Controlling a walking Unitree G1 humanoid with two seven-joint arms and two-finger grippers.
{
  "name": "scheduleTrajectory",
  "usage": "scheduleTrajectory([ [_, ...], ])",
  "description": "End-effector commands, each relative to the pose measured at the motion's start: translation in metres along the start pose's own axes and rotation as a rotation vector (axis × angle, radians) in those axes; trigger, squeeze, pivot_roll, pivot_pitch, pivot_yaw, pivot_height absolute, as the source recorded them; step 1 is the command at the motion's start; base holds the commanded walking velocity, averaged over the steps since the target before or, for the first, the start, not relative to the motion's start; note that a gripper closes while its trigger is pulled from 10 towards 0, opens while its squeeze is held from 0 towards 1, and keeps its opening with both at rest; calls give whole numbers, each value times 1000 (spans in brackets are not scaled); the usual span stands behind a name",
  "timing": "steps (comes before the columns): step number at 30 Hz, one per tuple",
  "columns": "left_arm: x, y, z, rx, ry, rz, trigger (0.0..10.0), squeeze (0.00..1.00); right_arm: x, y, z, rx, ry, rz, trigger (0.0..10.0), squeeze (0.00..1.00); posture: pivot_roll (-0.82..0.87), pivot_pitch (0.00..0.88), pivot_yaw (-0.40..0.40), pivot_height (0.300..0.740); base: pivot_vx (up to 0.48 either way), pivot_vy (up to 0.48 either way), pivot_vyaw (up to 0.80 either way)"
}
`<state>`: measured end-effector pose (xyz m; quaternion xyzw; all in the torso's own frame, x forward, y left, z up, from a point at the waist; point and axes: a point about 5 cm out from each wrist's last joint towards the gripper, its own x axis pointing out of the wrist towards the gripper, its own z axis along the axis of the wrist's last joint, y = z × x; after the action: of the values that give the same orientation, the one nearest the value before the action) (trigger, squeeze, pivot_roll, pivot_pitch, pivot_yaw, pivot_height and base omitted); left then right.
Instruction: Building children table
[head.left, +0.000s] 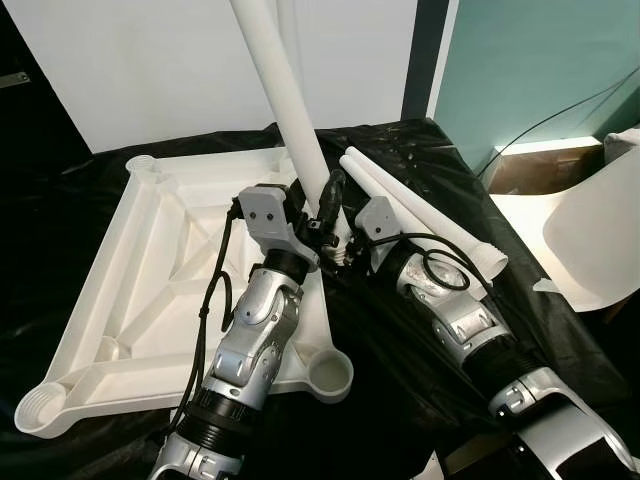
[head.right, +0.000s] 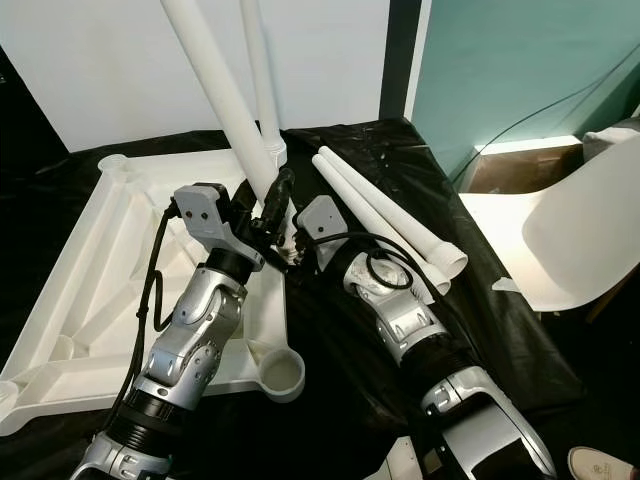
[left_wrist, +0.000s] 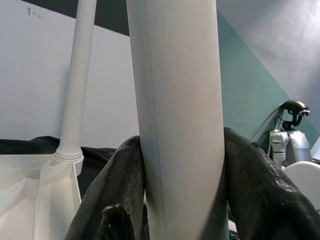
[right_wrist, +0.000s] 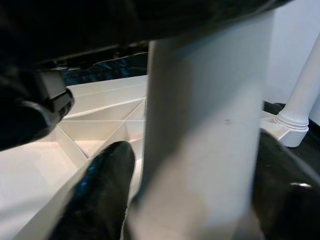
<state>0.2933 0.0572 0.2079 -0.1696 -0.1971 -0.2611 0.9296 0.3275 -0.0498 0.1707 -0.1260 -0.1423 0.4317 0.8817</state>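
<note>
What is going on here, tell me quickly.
Both grippers, left gripper and right gripper, are clamped on one long white plastic table leg, held tilted above the upside-down white ribbed tabletop on black sheeting. One leg already stands upright in a far corner socket; two spare white legs lie beside the tabletop.

You have two silver, segmented arms with black ribbed collars at the joints, loose black cables looped along each forearm, grey wrist housings dotted with small screws, and long black fingers on the left hand and right hand.
</note>
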Motion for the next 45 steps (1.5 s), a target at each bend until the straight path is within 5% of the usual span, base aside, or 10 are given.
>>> scheduleTrajectory([
  [1,0,-25,5,3,-30,-321,2510,0,8,12,2,-14,-11,70,0,0,83,0,15,740,0,0,0],
  [3,0,-25,5,-2,-31,-318,6392,0,7,13,1,-22,-8,63,0,0,84,0,15,740,0,0,0],
  [5,0,-23,5,-3,-35,-302,10000,1000,6,12,0,-37,-3,36,0,0,78,0,20,740,0,0,0],
  [14,14,-7,14,7,-70,-135,10000,1000,5,5,-5,-298,28,-139,0,0,59,0,29,740,0,0,0],
  [15,17,-5,21,-18,-100,-105,10000,0,4,4,-7,-379,43,-188,0,0,57,0,30,740,0,0,0],
  [29,27,11,73,-276,-294,-14,10000,0,-32,0,-36,-872,142,-448,0,0,65,0,44,740,0,0,0],
  [32,25,13,72,-284,-303,-27,0,0,-39,0,-43,-955,134,-466,0,0,64,0,46,740,0,0,0],
  [36,22,9,72,-300,-314,-68,0,0,-40,2,-46,-1008,123,-488,0,0,64,0,46,740,0,0,0],
  [39,21,7,71,-309,-312,-84,0,0,-40,3,-47,-1019,120,-507,10000,0,62,0,47,740,0,0,0],
  [45,20,6,72,-318,-309,-96,0,0,-38,4,-47,-997,116,-522,10000,0,63,0,44,740,0,0,0],
])
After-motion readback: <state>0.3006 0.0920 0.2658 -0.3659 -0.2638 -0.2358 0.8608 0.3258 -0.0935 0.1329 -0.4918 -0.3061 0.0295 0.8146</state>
